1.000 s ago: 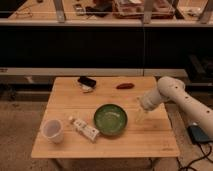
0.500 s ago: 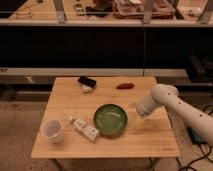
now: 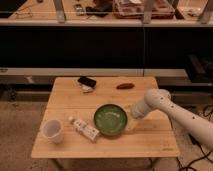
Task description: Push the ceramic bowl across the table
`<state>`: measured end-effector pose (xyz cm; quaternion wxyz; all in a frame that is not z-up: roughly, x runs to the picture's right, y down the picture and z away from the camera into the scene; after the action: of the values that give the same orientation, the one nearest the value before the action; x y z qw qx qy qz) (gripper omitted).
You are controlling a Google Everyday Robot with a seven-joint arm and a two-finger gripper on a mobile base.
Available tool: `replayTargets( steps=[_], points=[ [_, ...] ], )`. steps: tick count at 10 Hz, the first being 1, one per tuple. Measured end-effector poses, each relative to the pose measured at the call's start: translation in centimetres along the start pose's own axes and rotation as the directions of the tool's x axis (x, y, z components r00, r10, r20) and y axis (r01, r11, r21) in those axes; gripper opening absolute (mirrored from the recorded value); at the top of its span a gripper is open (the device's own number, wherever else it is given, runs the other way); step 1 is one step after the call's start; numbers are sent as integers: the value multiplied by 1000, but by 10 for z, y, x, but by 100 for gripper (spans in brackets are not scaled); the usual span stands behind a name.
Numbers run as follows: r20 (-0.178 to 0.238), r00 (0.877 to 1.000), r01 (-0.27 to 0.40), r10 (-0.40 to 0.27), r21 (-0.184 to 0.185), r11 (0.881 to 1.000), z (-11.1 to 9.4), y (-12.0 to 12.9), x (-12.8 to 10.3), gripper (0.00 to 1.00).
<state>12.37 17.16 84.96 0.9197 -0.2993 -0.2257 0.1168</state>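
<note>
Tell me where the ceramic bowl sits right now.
In the camera view the ceramic bowl sits near the middle of the table, a tube to its left, the gripper beside its right rim.

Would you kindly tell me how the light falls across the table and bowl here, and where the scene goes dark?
Camera view: warm, even light covers the table; the ceramic bowl shows a faint sheen and no harsh glare; the gripper, at the bowl's right rim, looks pale against the wood; the shelf unit behind lies in deep shadow.
</note>
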Motion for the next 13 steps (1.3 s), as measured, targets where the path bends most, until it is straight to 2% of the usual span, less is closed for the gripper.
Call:
replayTargets(
  steps=[1,3,6,8,11,13],
  points=[
    [24,999,24,-24,-8,1000,2,6,-15,80],
    [42,997,66,-65,-20,998,3,15,-34,80],
    [32,994,107,-105,-57,993,23,29,-60,80],
    [25,995,100,-98,-71,992,34,27,-71,80],
    [53,997,57,-54,-62,996,26,12,-84,80],
    [59,997,63,-59,-74,995,30,15,-96,80]
  ],
)
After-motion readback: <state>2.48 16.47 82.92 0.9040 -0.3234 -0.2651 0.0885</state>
